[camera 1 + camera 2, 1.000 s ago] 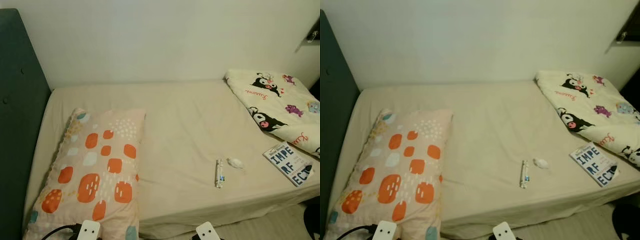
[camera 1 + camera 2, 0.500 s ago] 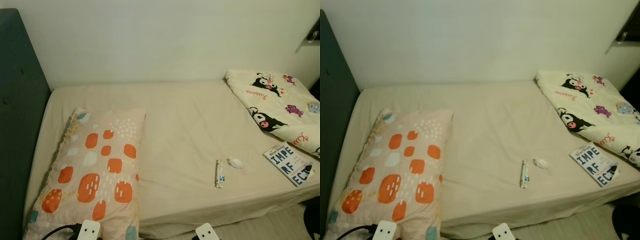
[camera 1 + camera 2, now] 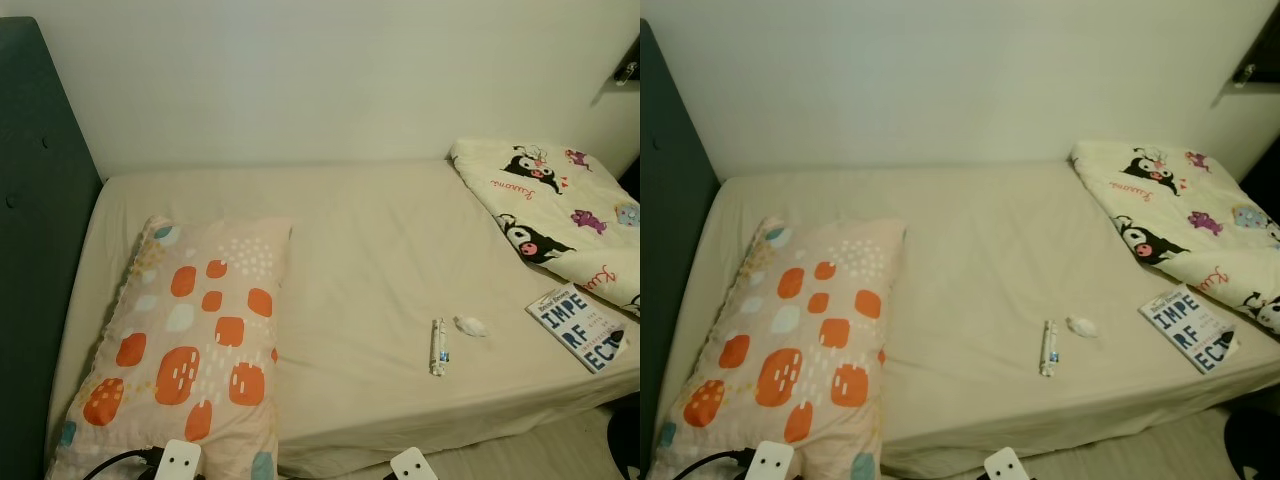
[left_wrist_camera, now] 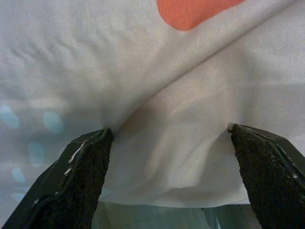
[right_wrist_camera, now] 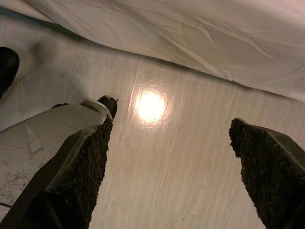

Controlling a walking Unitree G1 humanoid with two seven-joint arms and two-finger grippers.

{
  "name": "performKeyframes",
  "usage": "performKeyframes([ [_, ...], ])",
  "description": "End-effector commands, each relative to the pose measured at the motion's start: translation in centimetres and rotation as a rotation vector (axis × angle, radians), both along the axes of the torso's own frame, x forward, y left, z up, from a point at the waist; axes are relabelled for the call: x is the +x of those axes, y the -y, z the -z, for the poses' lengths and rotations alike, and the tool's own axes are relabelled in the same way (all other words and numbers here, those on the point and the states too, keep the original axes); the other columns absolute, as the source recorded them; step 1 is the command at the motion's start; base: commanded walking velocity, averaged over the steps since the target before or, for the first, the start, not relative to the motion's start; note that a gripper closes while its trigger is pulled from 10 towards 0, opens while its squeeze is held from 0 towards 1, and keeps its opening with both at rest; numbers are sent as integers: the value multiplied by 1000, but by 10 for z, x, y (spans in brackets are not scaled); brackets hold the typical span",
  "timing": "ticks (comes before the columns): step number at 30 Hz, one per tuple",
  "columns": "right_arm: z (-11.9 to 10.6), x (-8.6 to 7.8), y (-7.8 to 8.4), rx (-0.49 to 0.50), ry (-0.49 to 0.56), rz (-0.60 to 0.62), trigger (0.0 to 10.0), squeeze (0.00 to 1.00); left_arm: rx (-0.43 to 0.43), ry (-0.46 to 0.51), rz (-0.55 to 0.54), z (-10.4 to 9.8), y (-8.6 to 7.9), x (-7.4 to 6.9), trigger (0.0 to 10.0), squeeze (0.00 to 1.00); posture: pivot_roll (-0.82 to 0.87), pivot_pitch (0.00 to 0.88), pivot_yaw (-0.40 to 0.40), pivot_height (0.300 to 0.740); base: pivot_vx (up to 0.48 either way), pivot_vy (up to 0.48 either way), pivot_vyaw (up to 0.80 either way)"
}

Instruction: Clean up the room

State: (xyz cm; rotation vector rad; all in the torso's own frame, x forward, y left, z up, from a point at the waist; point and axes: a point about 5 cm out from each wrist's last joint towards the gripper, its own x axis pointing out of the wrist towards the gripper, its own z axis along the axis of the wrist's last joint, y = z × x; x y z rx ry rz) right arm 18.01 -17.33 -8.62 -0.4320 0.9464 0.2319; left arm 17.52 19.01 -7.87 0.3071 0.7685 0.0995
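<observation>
on smooth beige sheet (image 3: 370, 260), slim tube (image 3: 438, 346)

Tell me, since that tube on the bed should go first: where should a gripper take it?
Grip the tube across its narrow middle, coming from above. It lies flat on the bed sheet, long axis running away from the robot, slightly apart from the crumpled white wad.

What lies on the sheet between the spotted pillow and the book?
In the left eye view, between pillow and book lie a small tube and a crumpled white scrap; otherwise bare sheet.
</observation>
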Motion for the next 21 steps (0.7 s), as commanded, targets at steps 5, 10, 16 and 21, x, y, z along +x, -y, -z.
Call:
performKeyframes([
  [5, 4, -8, 3, -10, -33, 2, 10000, 0, -3, -20, 7, 3, 2, -6, 10000, 0, 44, 0, -33, 740, 0, 0, 0],
  [10, 4, -9, 2, -3, -38, 3, 10000, 0, -3, -21, 7, 4, 2, -7, 10000, 0, 44, 0, -33, 740, 0, 0, 0],
  [16, 4, -9, 2, -1, -40, 3, 10000, 0, -3, -23, 8, 4, 2, -7, 10000, 0, 43, 0, -32, 740, 0, 0, 0],
  [21, 5, -10, 2, -1, -41, 1, 10000, 0, -3, -25, 11, 4, 2, -7, 10000, 0, 44, 0, -31, 740, 0, 0, 0],
])
